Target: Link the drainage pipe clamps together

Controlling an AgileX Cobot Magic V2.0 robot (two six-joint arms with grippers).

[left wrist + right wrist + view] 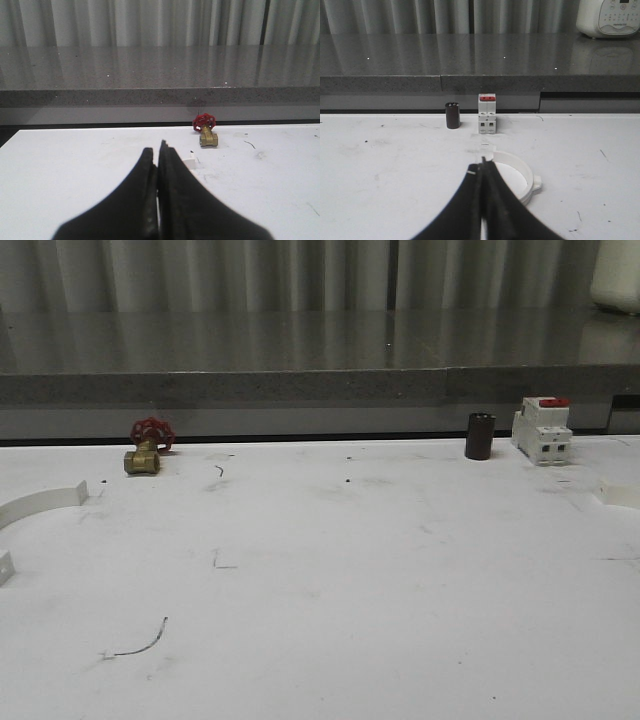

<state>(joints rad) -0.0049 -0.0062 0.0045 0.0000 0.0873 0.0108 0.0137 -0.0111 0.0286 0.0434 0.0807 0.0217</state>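
One white drainage pipe clamp [45, 500] curves along the table's left edge in the front view, partly cut off by the frame. Its square end tab [189, 162] peeks out just beyond my left gripper [159, 150], which is shut with nothing between the fingers. The other clamp [521, 171] lies flat on the right side, with a side lug facing outward. Only its end [621, 496] shows in the front view. My right gripper [482, 163] is shut and empty, its tips in front of that clamp's near end.
A brass valve with a red handwheel [148, 447] sits at the back left. A dark cylinder [480, 436] and a white breaker with a red top [541, 429] stand at the back right. A grey counter ledge [320, 385] runs behind the white table [330, 570].
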